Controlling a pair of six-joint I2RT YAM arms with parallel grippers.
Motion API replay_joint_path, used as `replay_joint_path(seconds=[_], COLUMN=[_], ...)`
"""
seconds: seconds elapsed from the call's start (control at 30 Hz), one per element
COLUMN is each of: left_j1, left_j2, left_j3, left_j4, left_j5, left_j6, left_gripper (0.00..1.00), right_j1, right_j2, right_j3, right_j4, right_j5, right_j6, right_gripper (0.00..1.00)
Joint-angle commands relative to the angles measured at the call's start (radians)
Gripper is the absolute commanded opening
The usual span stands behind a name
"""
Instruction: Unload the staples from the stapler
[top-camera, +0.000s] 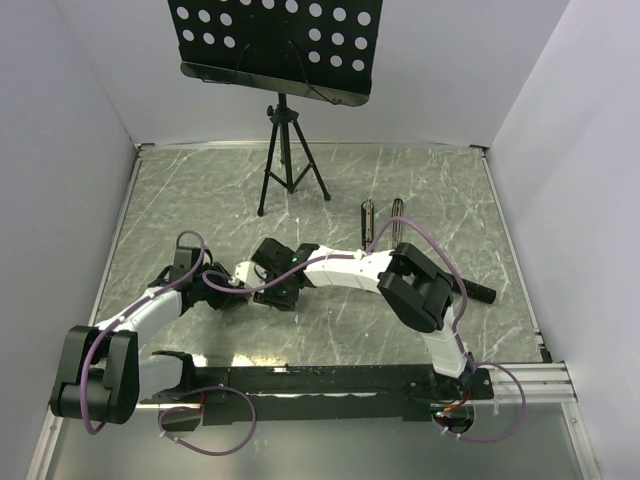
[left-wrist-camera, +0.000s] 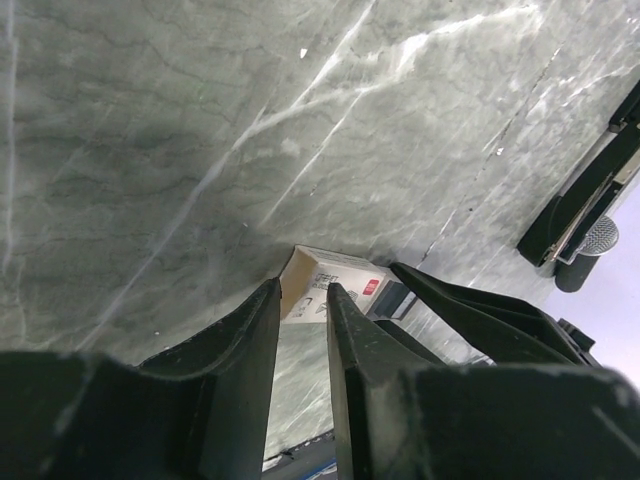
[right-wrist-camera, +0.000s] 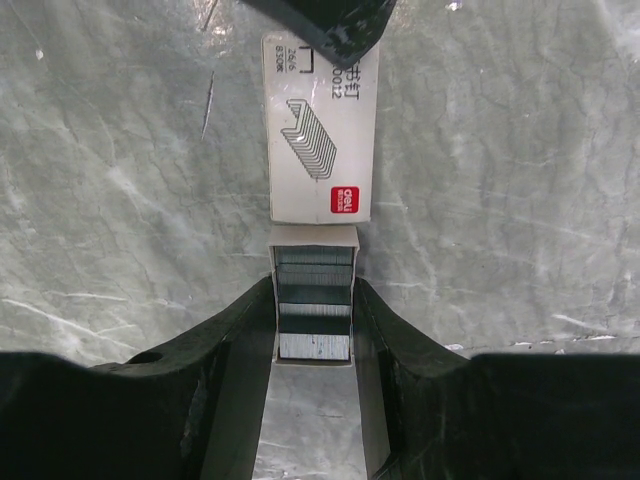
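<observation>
The staples lie in their tray, slid from the box sleeve on the desk. The right fingers clamp the tray. The left fingers, narrowly parted at the sleeve's far end, may grip it; I cannot tell. The stapler lies well apart.

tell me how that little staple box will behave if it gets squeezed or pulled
Probably light and easy to dent: the box looks like thin printed card. Its tray sits drawn out between the fingers of the right gripper, so the parts likely slide apart easily. The staple strips inside look uncovered, so tilting could spill them.
</observation>
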Motion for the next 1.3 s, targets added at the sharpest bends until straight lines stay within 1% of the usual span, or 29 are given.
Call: replay_joint_path(seconds=[0.0,0.63,0.73,1.0,1.27], left_j1=[-0.011,-0.023,-0.026,-0.029,-0.032], left_j2=[0.003,-0.002,0.003,0.019,0.03], left_j3=[-0.004,-0.007,-0.009,-0.007,-0.004], left_j4=[0.029,0.035,0.038,0.045,0.05], left_j5=[-0.025,-0.017,-0.015,-0.012,-0.018], left_j6=[-0.001,-0.002,-0.004,-0.002,0.002], left_gripper=[0.3,0.26,0.24,0.23,0.23], right_j1=[0.008,0.007,0.007,0.005,0.007], right_j2=[0.025,0.048,0.063,0.068,0.016], right_j3=[0.058,0.091,0.112,0.115,0.025], right_j4=[0.028,0.016,-0.013,-0.025,0.025], right_j5=[0.004,0.012,0.017,0.005,-0.068], right_j6=[0.014,0.04,0.044,0.035,-0.005], right_gripper=[0.43,0.43,0.43,0.43,0.42])
